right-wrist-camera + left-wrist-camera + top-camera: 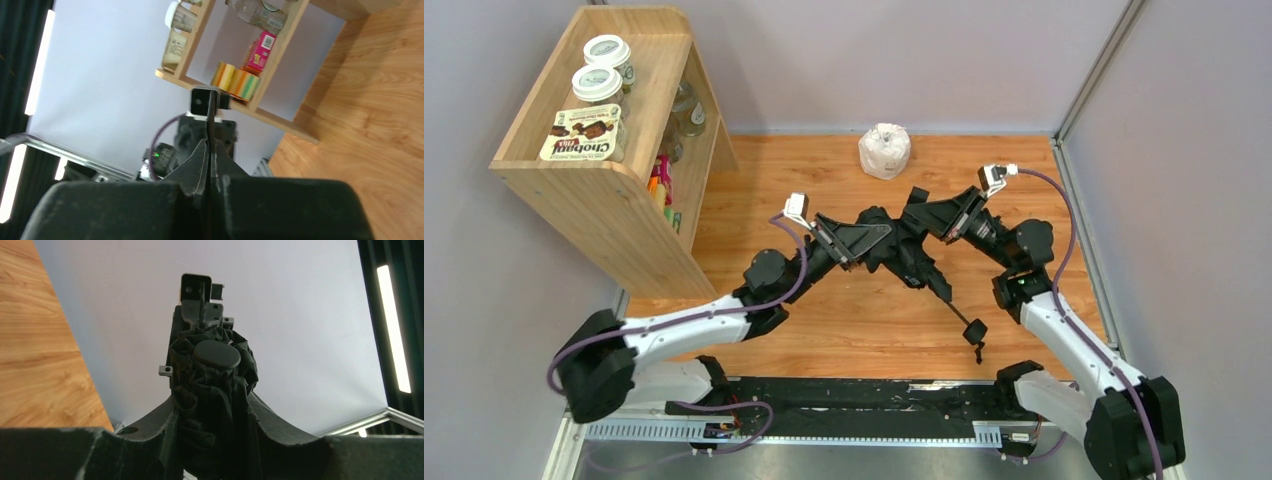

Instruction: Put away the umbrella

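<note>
Pointing its handle (pixel 975 330) near-right, the umbrella (pixel 912 260) sits in left gripper (pixel 876 238); right gripper (pixel 921 217) clenched.

Inside the left gripper (pixel 214 415) we see the umbrella (pixel 212 385): matt black cloth, crumpled into folds, with a smooth, flat, plastic-looking cap (pixel 216 354) at its end. The gripper itself is matt black and faintly grainy, with its edges scuffed pale. Below it the worktop (pixel 35 365) is warm wood grain with a soft sheen. To its left the shelf (pixel 614 210) is paler, smooth wood.
</note>
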